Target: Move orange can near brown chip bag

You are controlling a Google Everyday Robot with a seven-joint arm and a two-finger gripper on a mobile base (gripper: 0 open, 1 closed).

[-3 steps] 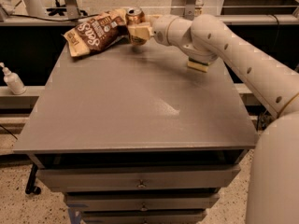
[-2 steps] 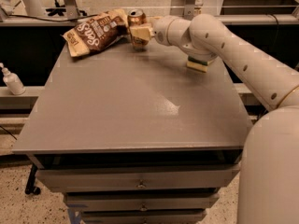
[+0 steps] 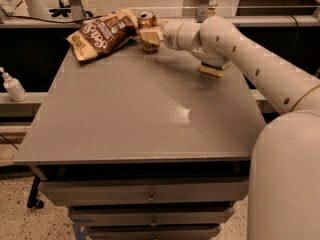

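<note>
Filling the centre of the frame: table [image 3: 140, 114], grey, with drawers below. No change over the last second.

Arm [image 3: 250, 54]: pale, entering at the lower right and reaching to the upper centre. Its body bulks larger in the lower right corner than a second ago; the forearm's line is almost the same.

Bag [image 3: 102, 34]: upper left, lying flat at the table's far edge. It has not moved.

Sponge [image 3: 212, 70]: right of upper centre, partly hidden under the arm. It has not moved.

Can [image 3: 146, 20]: upper centre, upright, just beside the bag's right end. Whether it touches the bag cannot be told. Its base appears to be on the table or very close to it. Its place has hardly shifted in the last second.

Gripper [image 3: 150, 35]: upper centre, at the can, reaching in from the right. Its fingers are now opening at the can's middle.

Judgement: travel looks finished, since only the body has shifted while can and gripper hold their spot. The can already sits near the bag, so what probably remains is opening fully and drawing back without tipping it.
</note>
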